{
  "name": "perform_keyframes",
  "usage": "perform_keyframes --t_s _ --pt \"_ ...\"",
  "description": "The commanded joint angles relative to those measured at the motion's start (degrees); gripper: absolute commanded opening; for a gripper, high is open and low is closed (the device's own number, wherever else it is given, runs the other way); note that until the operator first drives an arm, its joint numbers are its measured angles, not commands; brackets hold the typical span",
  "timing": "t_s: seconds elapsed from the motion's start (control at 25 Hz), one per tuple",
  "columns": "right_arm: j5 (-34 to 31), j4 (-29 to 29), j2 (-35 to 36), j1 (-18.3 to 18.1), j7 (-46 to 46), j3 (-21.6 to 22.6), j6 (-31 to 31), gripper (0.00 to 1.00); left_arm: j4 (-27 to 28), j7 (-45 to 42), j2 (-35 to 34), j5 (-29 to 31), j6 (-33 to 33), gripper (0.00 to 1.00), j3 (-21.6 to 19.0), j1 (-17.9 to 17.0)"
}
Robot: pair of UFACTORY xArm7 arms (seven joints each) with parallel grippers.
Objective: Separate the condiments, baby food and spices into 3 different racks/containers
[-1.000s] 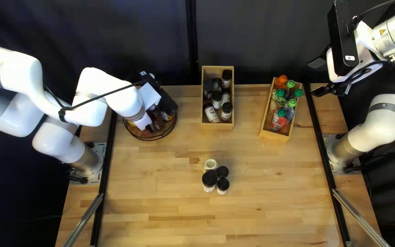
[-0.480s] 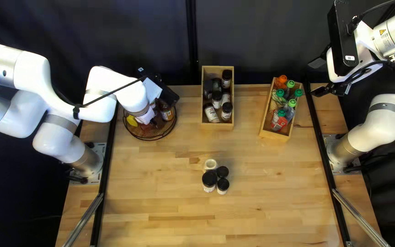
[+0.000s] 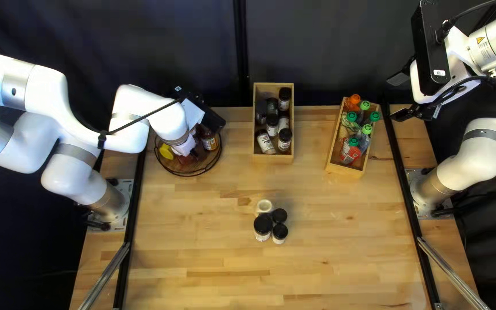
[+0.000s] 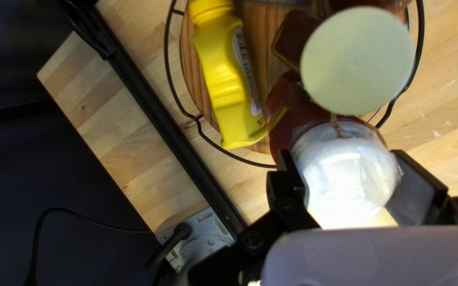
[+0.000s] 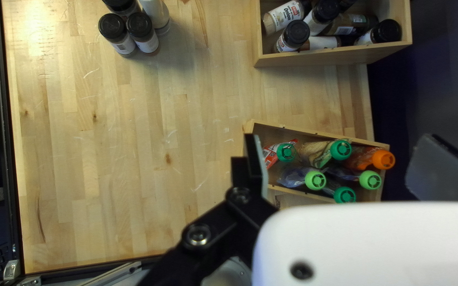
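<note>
Behind our pale wooden table (image 3: 317, 258) hangs a dark curtain (image 3: 173, 46). Our right gripper (image 3: 398, 96) has its fingers spread wide; our left gripper (image 3: 186, 146) pinches a glass jar with a round pale lid (image 4: 356, 61) at the round black-wire rack with a wooden base (image 4: 258, 42). One upright-walled wooden box (image 3: 274, 159) holds black-capped spice jars (image 3: 271, 123), another, slanted wooden box (image 3: 343, 170) green- and orange-capped pouches (image 3: 352, 150). A yellow plastic bottle (image 4: 223, 79) sits in the rack. Three small black-lidded jars (image 3: 263, 225) stand together on the table.
</note>
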Motion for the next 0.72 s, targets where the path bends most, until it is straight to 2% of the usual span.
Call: perform_keyframes --t_s 0.04,0.08,0.12,0.16,0.36,0.56,0.72 --pt "0.0 0.0 0.0 0.0 0.0 0.0 0.0 1.0 0.2 0.54 0.55 -0.54 -0.27 0.29 0.46 -0.23" --pt "0.0 0.0 0.0 0.0 0.0 0.0 0.0 1.0 0.28 0.69 0.53 -0.55 -0.22 0.71 0.51 -0.24" --pt "0.0 0.0 0.0 0.0 0.0 0.0 0.0 1.0 0.51 0.94 0.47 -0.59 -0.01 0.89 0.44 -0.34" --pt "0.0 0.0 0.0 0.0 0.0 0.0 0.0 1.0 0.65 1.0 0.48 -0.63 0.19 1.0 0.36 -0.4" --pt "0.0 0.0 0.0 0.0 0.0 0.0 0.0 1.0 1.59 1.8 -0.2 -0.89 1.83 1.0 -0.29 -0.86" --pt "0.0 0.0 0.0 0.0 0.0 0.0 0.0 1.0 3.86 2.39 -1.12 -1.62 5.07 1.0 -2.8 -2.42" --pt "0.0 0.0 0.0 0.0 0.0 0.0 0.0 1.0 9.9 7.75 1.5 -5.22 7.01 1.0 -5.57 -8.31"
